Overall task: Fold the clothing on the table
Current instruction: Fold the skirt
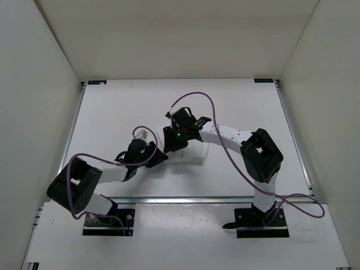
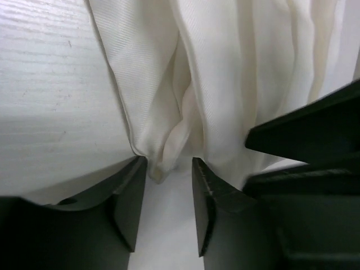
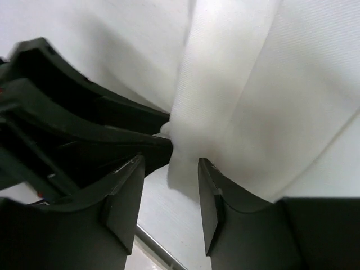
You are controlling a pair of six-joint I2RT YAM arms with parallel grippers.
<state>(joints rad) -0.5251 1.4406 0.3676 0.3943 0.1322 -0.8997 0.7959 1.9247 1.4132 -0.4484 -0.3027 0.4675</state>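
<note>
White clothing (image 2: 236,79), bunched: directly ahead of left gripper (image 2: 169,167), fold tip between parted jaws, unclamped. Likewise right gripper (image 3: 170,166): jaws parted, fold between, unclamped.

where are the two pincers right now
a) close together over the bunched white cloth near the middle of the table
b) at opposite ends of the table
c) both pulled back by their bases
a: in the top view the left pincer and right pincer nearly meet at the middle of the table, and both wrist views show the white clothing right at their fingertips.
</note>
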